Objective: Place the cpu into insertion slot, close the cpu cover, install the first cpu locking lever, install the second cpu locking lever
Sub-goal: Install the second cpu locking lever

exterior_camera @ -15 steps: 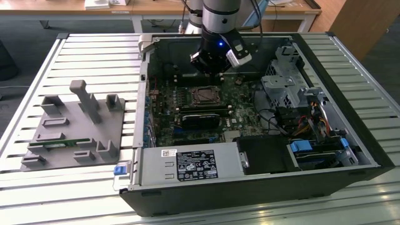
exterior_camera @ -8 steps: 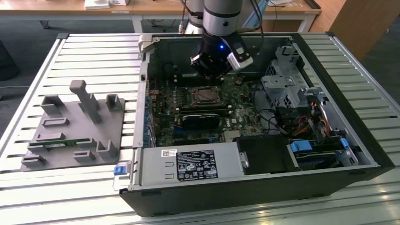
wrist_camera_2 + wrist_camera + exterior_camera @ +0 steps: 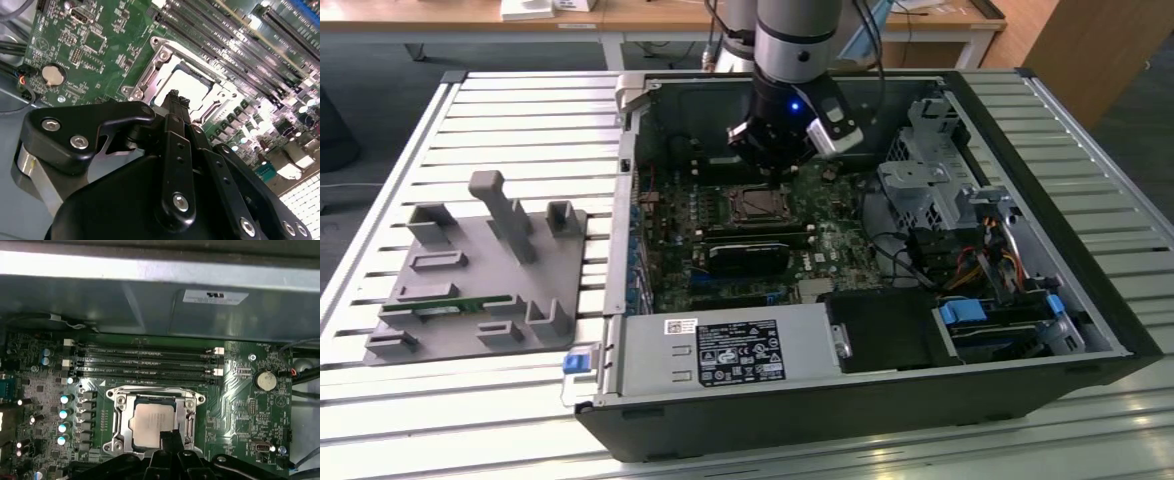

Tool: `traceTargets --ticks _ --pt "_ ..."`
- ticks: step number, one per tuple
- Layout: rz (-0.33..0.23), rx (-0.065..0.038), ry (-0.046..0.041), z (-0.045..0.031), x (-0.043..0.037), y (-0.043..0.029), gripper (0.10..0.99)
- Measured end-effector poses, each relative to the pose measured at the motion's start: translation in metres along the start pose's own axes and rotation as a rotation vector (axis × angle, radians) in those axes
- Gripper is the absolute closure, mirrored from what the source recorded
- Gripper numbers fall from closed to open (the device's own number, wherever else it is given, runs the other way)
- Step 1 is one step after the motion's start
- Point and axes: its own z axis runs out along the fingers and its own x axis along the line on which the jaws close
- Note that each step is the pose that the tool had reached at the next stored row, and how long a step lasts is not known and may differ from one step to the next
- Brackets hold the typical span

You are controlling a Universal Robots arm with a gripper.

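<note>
Already the cpu (image 3: 154, 419) lies seated in the insertion slot (image 3: 186, 411), its silver-grey top showing through the window of the cpu cover (image 3: 121, 405), which appears to lie down flat around the chip in the first wrist view. That view places the gripper (image 3: 170, 437) just beside the socket, its tips meeting over the chip's near edge, pressed together and holding nothing. In the second wrist view the same narrow tip (image 3: 174, 96) points straight at the bright chip (image 3: 187, 87), with the silvery frame (image 3: 150, 80) around it. Seen from the exterior view, the gripper (image 3: 778, 165) hangs inside the open computer case (image 3: 1067, 330), directly above the motherboard (image 3: 834, 255), with the socket (image 3: 757, 205) just below and slightly toward the viewer. So the socket lies right ahead of the tips, very near. Whether either locking lever is latched cannot be told. A grey fixture tray (image 3: 467, 290) sits well apart on the slatted surface (image 3: 494, 120), on the exterior view's left.
</note>
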Motion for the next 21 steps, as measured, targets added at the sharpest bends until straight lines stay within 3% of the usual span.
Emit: traceTargets --ticks 6,13,14,17,18,21 --pt "0.000 0.000 0.0000 -0.0006 0.0005 -0.0113 0.980" --pt "0.000 0.000 0.0002 -0.0015 0.0011 -0.0297 0.980" --pt "0.000 -0.004 0.0003 -0.0015 0.0012 -0.0314 0.980" --pt "0.000 -0.050 -0.0004 -0.0015 0.0012 -0.0331 0.980" --pt "0.000 -0.058 -0.0004 -0.0013 0.0012 -0.0339 0.980" --pt "0.000 -0.060 -0.0002 -0.0001 0.0015 -0.0375 0.980"
